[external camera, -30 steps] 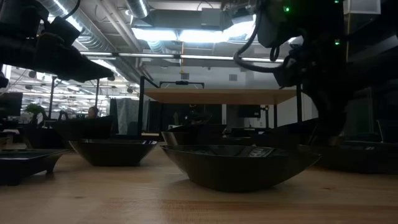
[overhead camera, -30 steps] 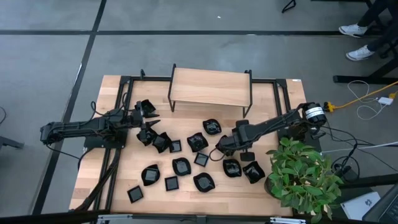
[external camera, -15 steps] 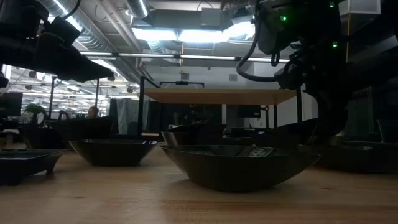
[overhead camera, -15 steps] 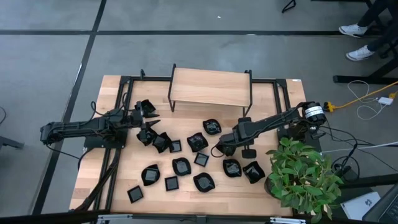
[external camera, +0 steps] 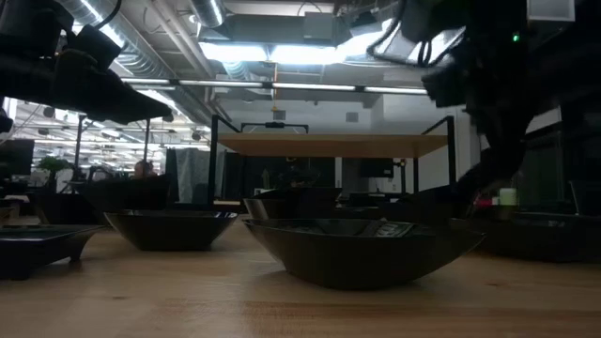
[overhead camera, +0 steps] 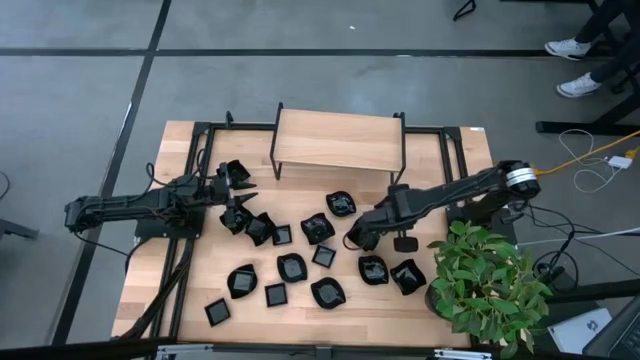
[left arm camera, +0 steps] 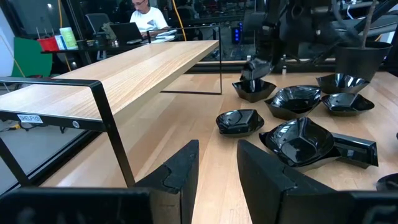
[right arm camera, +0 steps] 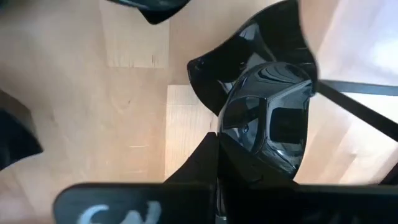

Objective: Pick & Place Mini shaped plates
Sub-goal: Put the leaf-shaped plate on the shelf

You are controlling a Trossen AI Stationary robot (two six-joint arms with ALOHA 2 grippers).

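On my left, the left end effector [overhead camera: 240,190] hangs over the wooden surface [overhead camera: 200,270] beside the raised wooden shelf [overhead camera: 338,140], its fingers [left arm camera: 183,171] apart around nothing. The mini shaped plates [overhead camera: 290,267] lie scattered across the middle of the surface, a few clustered just below that end effector. To my right, the right end effector [overhead camera: 357,236] is clamped on one glossy black plate [right arm camera: 267,118] near the middle. A potted plant [overhead camera: 490,285] stands at the right corner.

Glossy black plates [left arm camera: 297,140] — pale wood table [overhead camera: 340,310]
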